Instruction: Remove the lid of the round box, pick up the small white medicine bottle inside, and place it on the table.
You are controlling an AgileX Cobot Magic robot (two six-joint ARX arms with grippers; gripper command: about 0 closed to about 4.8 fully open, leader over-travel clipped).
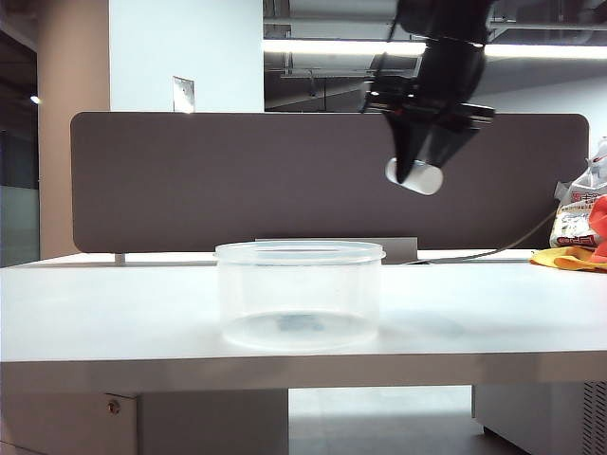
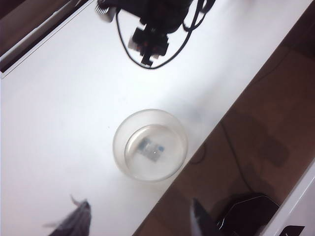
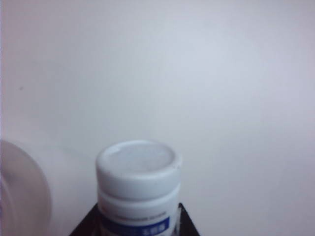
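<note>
The round box (image 1: pixel 299 294) stands open on the table (image 1: pixel 114 313), a small bluish mark on its floor. Up to its right, my right gripper (image 1: pixel 414 171) hangs in the air, shut on the small white medicine bottle (image 1: pixel 420 178). In the right wrist view the bottle (image 3: pixel 138 172) fills the right gripper (image 3: pixel 138 222), cap outward, with the box rim (image 3: pixel 19 191) beside it. My left gripper (image 2: pixel 140 201) looks down on the box (image 2: pixel 150 145) from high up, fingers wide apart. A thin translucent sliver with a tab (image 2: pixel 72 199) clings to one fingertip; I cannot tell if it is the lid.
A dark brown partition (image 1: pixel 190 180) runs behind the table. Orange cloth and packets (image 1: pixel 579 237) lie at the far right, with a cable (image 1: pixel 493 251) leading to them. From above, the right arm (image 2: pixel 152 24) hangs beyond the box, and a black object (image 2: pixel 246 216) sits past the table edge.
</note>
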